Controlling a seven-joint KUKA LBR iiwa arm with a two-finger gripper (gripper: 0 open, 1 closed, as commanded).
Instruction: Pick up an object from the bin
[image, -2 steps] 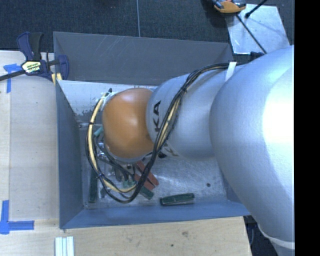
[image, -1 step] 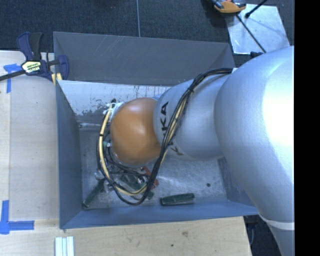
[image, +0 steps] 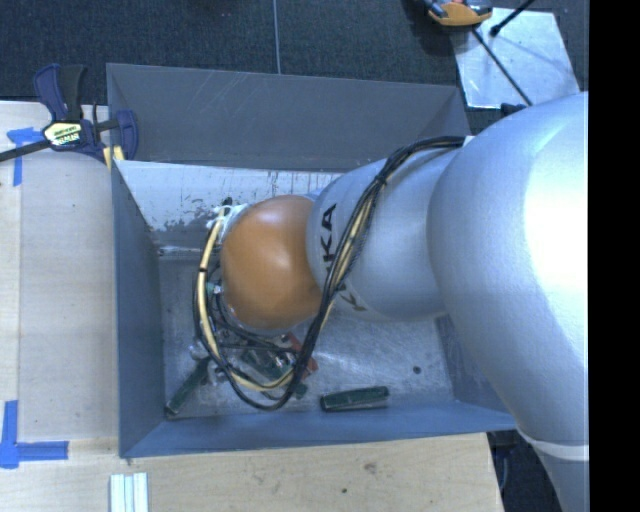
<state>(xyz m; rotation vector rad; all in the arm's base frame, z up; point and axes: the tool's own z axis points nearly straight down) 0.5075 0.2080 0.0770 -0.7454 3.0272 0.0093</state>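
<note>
Pincer (image: 243, 352) low in the grey bin (image: 140, 330), lower left of frame, beneath the orange wrist cover (image: 265, 262); open or closed, impossible to tell. Just left of it, 1 dark slim stick (image: 186, 394); to its right, 1 dark green oblong piece (image: 354, 399).

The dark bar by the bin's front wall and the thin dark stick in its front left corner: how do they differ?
The dark bar is thicker; the thin dark stick is slimmer. The bar lies almost along the front wall; the stick lies slanted. The bar lies apart from the robot's cables; the stick's upper end reaches them. Both are dark, long and lie on the bin's floor.
</note>
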